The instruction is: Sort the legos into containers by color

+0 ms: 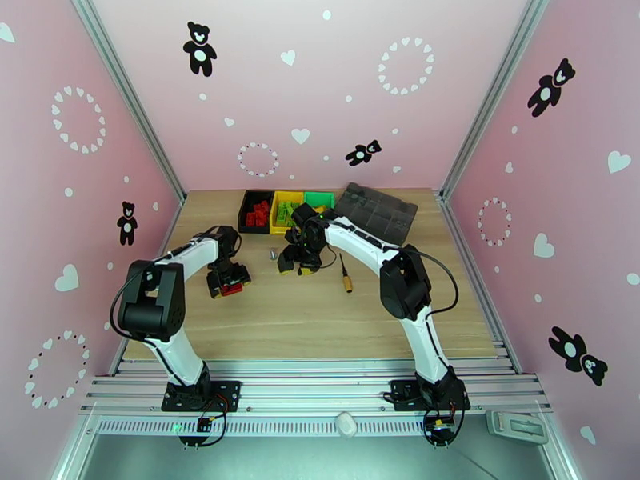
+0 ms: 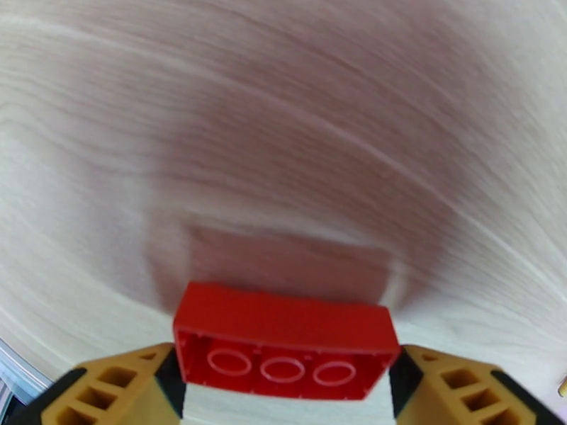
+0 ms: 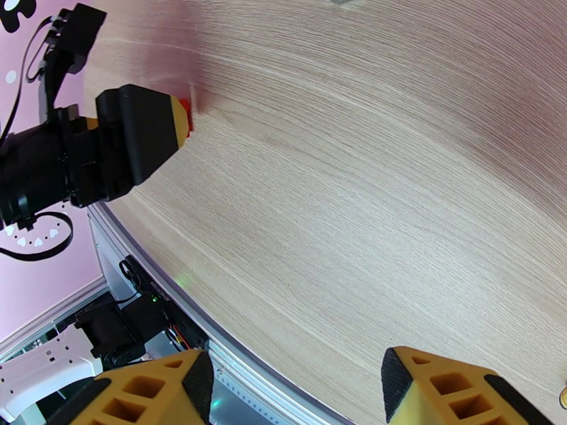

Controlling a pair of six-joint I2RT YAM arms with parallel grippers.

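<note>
- Left gripper: jaws pressed on both ends of a red brick, hollow side to camera, over table.
- Right gripper: jaws apart, empty.
- Black bin holds red bricks; yellow bin and green bin sit beside it at the far edge.

Robot lab test cell, pink walls with bear stickers, aluminium frame rails, wooden tabletop
</note>
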